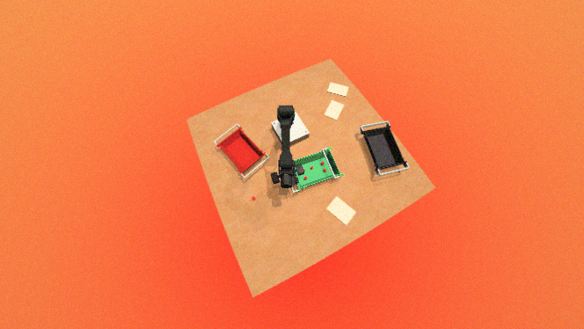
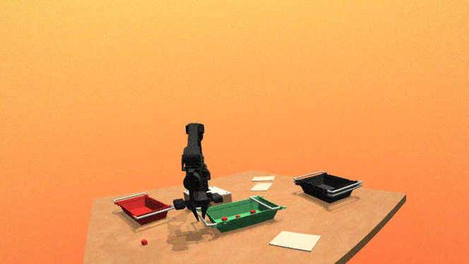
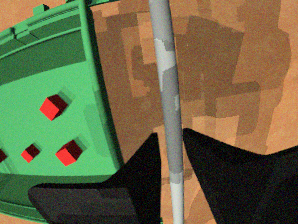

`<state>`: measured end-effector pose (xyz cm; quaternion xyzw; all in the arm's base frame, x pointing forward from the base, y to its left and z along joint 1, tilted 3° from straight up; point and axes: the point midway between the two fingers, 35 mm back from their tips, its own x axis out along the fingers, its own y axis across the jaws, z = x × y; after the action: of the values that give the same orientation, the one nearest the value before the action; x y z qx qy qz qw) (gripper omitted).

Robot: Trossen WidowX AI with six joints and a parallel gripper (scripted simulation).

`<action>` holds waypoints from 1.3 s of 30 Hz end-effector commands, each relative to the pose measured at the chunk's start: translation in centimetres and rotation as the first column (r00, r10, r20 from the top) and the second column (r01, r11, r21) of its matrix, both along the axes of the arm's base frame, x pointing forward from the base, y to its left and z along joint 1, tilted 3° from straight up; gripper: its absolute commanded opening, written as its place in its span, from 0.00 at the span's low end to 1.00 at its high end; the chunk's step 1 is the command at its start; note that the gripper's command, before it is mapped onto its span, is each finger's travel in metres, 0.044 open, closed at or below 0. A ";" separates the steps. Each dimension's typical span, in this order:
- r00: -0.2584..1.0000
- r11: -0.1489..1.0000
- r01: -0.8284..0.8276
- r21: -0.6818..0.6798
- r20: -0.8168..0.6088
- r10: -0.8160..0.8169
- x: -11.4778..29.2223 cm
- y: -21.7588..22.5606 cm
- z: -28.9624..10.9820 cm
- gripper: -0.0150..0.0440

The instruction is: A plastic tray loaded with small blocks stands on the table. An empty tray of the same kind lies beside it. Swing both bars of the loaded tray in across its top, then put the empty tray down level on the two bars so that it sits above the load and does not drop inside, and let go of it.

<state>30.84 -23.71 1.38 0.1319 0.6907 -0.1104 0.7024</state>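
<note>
The green tray (image 1: pixel 336 166) (image 2: pixel 247 221) (image 3: pixel 95 65) holds several small red blocks (image 1: pixel 311 167) (image 2: pixel 224 219) (image 3: pixel 52 107). Its right wire bar (image 1: pixel 329 163) (image 2: pixel 261 202) lies across its top. Its left wire bar (image 1: pixel 295 191) (image 2: pixel 211 224) (image 3: pixel 171 100) stands out beyond its left end. My gripper (image 1: pixel 288 177) (image 2: pixel 200 219) (image 3: pixel 170 136) points down at this left bar, fingers slightly apart and gripping nothing. In the wrist view the bar runs through the gap between the fingertips, touching neither. An empty red tray (image 1: pixel 241 151) (image 2: pixel 143 210) and an empty black tray (image 1: pixel 383 149) (image 2: pixel 330 194) have bars out over their ends.
A loose red block (image 1: pixel 253 198) (image 2: pixel 144 242) lies on the table at the left front. A pale card (image 1: pixel 341 210) (image 2: pixel 296 241) lies in front of the green tray; two more cards lie at the back. The white arm base (image 1: pixel 300 132) (image 2: pixel 225 196) stands behind the green tray.
</note>
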 end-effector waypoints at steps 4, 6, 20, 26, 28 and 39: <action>1.000 1.000 0.006 0.001 -0.004 -0.006 -0.1 0.1 -0.6 0.40; 1.000 1.000 0.006 0.001 -0.003 -0.006 0.0 0.2 -0.2 0.40; 1.000 1.000 0.006 0.004 -0.003 -0.006 1.1 3.4 3.0 0.40; 1.000 1.000 0.006 0.005 -0.002 -0.006 1.9 5.5 2.6 0.40; 1.000 1.000 0.006 0.006 -0.002 -0.006 2.1 6.2 2.1 0.40; 1.000 1.000 0.006 0.006 -0.001 -0.006 2.6 6.9 2.9 0.40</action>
<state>33.31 -16.56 3.08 0.1358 0.6935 -0.1051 0.6997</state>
